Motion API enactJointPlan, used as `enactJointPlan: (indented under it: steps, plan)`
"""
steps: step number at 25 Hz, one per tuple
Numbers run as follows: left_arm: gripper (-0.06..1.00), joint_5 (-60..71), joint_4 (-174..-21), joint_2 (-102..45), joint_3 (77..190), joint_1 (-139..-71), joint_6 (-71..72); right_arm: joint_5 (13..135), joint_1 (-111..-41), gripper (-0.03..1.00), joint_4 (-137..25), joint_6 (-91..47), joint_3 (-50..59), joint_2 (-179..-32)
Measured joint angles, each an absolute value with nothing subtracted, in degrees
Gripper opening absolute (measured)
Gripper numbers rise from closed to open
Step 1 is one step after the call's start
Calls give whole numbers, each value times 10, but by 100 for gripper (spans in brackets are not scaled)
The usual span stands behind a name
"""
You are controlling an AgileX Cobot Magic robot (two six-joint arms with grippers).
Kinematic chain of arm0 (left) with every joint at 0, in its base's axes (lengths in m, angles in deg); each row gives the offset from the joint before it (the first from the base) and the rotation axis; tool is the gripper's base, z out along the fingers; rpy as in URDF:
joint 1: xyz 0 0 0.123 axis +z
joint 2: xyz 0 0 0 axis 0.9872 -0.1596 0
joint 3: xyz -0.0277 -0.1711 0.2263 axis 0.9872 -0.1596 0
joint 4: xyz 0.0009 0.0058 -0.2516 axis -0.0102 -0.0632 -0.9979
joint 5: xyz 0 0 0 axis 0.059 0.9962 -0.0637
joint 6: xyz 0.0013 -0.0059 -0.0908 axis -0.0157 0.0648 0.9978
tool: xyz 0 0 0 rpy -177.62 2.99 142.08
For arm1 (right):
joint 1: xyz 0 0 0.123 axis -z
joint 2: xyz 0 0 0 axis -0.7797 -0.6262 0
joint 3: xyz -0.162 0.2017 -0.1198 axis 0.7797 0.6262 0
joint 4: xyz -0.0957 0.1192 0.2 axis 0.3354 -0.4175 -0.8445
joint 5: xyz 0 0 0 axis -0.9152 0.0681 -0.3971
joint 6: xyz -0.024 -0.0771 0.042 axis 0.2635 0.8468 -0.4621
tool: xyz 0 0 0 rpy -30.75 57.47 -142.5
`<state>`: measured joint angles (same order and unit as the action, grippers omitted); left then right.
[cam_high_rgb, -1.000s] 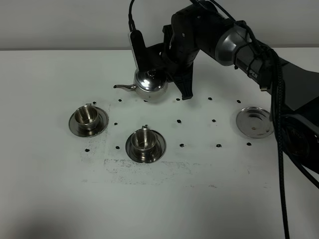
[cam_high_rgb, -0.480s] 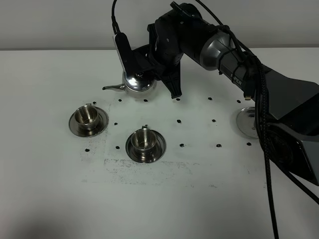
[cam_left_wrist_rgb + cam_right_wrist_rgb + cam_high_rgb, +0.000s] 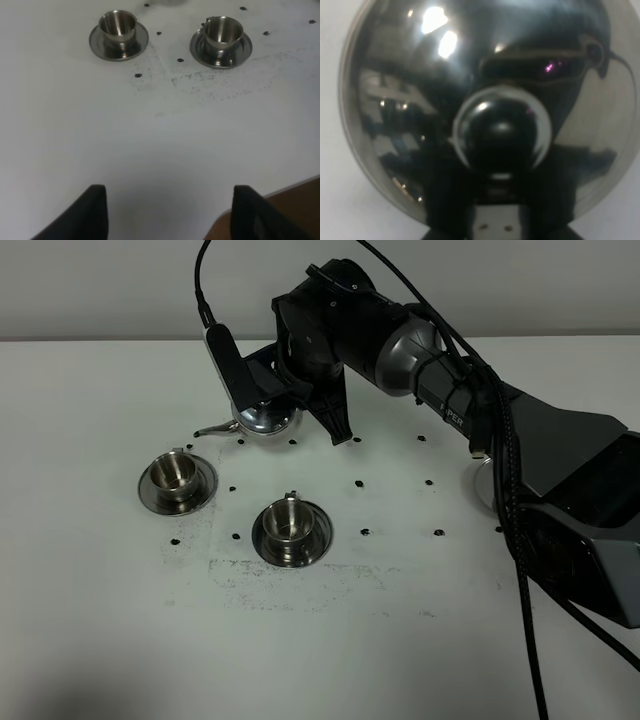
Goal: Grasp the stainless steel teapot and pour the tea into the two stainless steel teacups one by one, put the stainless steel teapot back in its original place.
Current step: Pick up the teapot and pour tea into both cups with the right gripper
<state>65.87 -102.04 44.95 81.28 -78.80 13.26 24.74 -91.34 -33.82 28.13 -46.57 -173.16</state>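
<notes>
I log: right claw (image 3: pixel 296 405) pinched shut on the stainless steel teapot (image 3: pixel 266 420), spout (image 3: pixel 212 429) pointing left, left teacup (image 3: pixel 177 478) sitting just nearer and left of its tip.

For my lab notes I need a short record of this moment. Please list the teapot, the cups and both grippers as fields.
stainless steel teapot: held about upright, spout toward the left of the high view, not pouring
right gripper: shut on the teapot
left gripper: open, holding nothing
left teacup: upright, no tea seen inside
near teacup: upright, no tea seen inside
</notes>
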Motion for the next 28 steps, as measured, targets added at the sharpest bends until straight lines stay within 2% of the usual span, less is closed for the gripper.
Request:
enactJointPlan:
  steps: [28]
  plan:
    - [52, 659, -1020, 449, 813, -788, 133, 229, -959, 17, -230, 218, -467, -1738]
